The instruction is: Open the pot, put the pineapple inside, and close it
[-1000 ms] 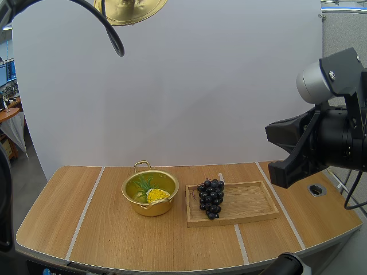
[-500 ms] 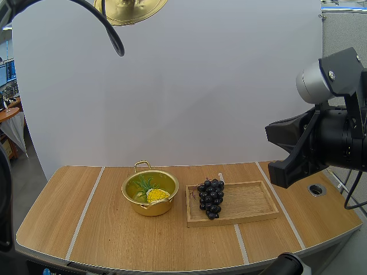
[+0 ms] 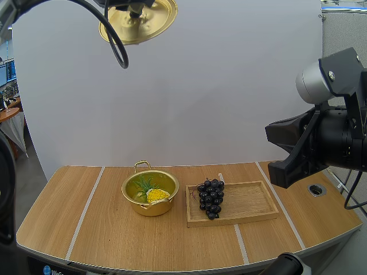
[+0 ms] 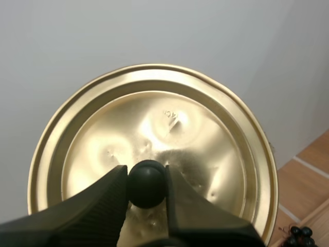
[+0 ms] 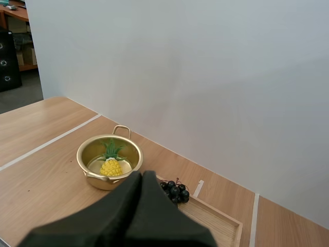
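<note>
The lid (image 3: 143,26), clamped in my left gripper (image 4: 146,180), has dropped slightly but is still high above the pot (image 3: 150,208) holding the pineapple (image 3: 156,195), so closing begins; my right gripper (image 5: 141,177) is closed, empty.

Bunch of dark grapes (image 3: 211,198) at left end of wooden tray (image 3: 252,201), tray resting on wooden table (image 3: 114,240)

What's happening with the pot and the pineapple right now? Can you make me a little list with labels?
pot: open, on the table, left of the tray
pineapple: inside the pot
lid: held high above the table
left hand: shut on the lid's knob
right hand: shut, holding nothing
grapes: lying on the tray's left end
left to do: put the lid back on the pot
</note>
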Motion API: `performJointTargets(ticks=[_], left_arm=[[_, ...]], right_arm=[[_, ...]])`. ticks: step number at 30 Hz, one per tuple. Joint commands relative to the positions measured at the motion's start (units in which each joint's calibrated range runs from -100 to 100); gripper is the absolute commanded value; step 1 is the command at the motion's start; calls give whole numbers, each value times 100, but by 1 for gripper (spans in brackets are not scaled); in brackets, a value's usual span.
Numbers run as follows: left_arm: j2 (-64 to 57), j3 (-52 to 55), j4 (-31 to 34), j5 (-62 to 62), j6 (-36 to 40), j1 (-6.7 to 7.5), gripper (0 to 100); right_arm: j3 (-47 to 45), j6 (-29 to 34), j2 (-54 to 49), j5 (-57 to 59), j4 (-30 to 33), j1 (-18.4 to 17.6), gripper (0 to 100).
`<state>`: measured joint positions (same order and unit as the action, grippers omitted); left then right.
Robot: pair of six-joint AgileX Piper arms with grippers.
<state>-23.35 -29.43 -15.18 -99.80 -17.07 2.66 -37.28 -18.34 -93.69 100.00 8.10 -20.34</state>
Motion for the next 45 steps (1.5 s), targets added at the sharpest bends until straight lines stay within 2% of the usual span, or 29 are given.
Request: performJointTargets(ticks=[1,12,19,23,31,37,45], left_arm=[[64,815,117,-20,-210,25,0],[518,3469,117,-20,-739,25,0],[1041,4507,117,146,-846,25,0],[1390,4724,105,461,-886,25,0],[1889,5015,-387,1166,-1525,25,0],[2127,5386,-387,1792,-1892,25,0],[2421,5528,-343,2175,-1907,25,0]], right_arm=[[-3,12,-48,0,47,-6,0],[-3,12,-48,0,47,-6,0],[-3,12,-48,0,47,-6,0],[-3,12,-48,0,47,-6,0],[-3,12,-48,0,47,-6,0],[-3,12,-48,0,47,-6,0],[-3,12,-48,0,47,-6,0]])
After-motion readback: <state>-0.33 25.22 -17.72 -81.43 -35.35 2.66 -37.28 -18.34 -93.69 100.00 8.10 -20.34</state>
